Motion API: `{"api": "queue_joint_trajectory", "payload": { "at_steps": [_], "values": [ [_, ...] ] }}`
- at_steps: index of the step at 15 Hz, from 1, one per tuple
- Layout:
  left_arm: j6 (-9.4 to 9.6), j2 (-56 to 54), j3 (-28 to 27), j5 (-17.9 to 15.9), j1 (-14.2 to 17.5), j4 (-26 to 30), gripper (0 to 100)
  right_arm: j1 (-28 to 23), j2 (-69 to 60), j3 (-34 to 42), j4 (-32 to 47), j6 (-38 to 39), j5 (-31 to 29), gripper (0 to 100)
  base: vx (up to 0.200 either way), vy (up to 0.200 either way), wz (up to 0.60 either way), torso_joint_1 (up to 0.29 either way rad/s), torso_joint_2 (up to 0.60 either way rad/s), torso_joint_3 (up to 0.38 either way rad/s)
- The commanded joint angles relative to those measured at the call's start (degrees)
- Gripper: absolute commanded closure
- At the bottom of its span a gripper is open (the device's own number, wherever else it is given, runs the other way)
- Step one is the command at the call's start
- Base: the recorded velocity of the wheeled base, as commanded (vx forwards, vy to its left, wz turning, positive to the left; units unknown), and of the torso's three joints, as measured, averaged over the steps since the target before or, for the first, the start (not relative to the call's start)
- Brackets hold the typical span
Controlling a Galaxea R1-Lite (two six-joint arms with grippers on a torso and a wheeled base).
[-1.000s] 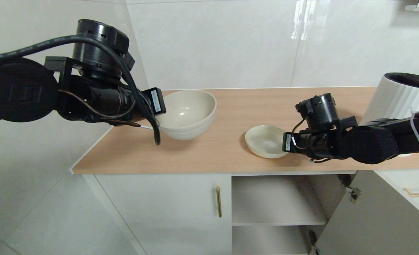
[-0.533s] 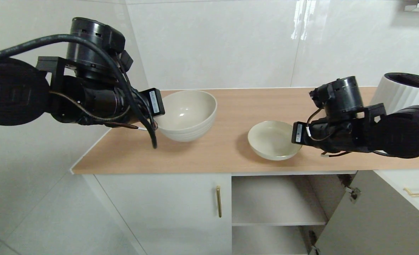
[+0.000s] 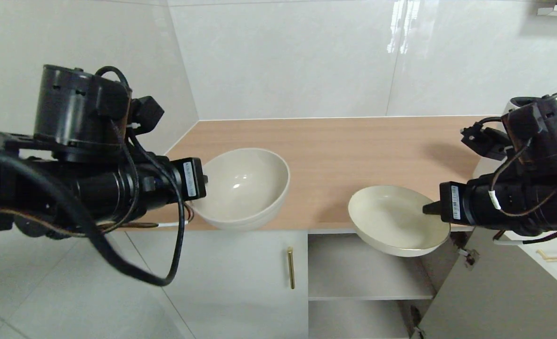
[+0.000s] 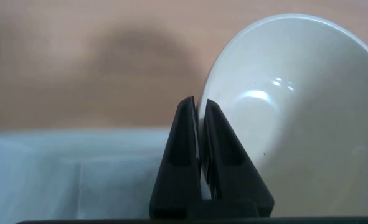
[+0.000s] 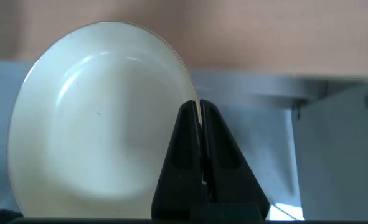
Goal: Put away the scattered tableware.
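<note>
The left gripper point(image 4: 199, 118) pinches the rim of the deep bowl point(image 3: 243, 188), jaws nearly closed, over the front edge of the countertop point(image 3: 335, 146). The right gripper point(image 5: 200, 118) clamps the shallow bowl point(image 3: 394, 219) likewise, out past that edge above the open cabinet point(image 3: 363, 268). Thin rim pinches, so either bowl could pivot, slip or clip the counter lip. The cabinet's lower shelf is cut off

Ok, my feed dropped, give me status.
Left tool shut on deep bowl, right tool shut on shallow bowl, both by rim. Bowls held over counter front edge. Cabinet shelf open below.
</note>
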Motion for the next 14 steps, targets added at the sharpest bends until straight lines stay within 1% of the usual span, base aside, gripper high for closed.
{"api": "queue_joint_trajectory", "payload": {
  "at_steps": [1,2,4,7,11,14],
  "values": [
    [0.15,-4.5,7.6,0.1,-1.7,-0.5,100,0.3,-4.0,4.7,0.1,1.1,0.2,100,0.0,0.0,0.0,0.0,0.0,0.0],
    [0.06,-4.3,8.9,0.1,-1.7,-1.5,100,0.3,-4.1,6.2,0.0,1.1,0.2,100,0.0,0.0,0.0,0.0,0.0,0.0],
    [-0.03,-3.5,9.6,0.1,-1.7,-2.8,100,0.3,-3.6,8.6,-0.8,1.5,0.2,100,0.0,0.0,0.0,0.0,0.0,0.0],
    [-0.03,-2.0,9.7,0.1,-1.9,-2.8,100,0.2,-3.7,9.5,-1.2,1.5,0.1,100,-0.2,0.0,0.0,0.009,0.0,0.009],
    [0.06,-0.9,9.8,0.0,-1.9,-2.9,100,0.2,-0.8,11.1,-4.8,1.4,-0.3,100,0.0,0.0,0.0,0.0,0.0,0.0],
    [0.06,-0.6,9.9,0.0,-1.9,-2.9,100,0.2,-0.2,11.4,-5.6,1.3,-0.3,100,0.0,0.0,0.0,0.0,0.0,0.0]
  ]
}}
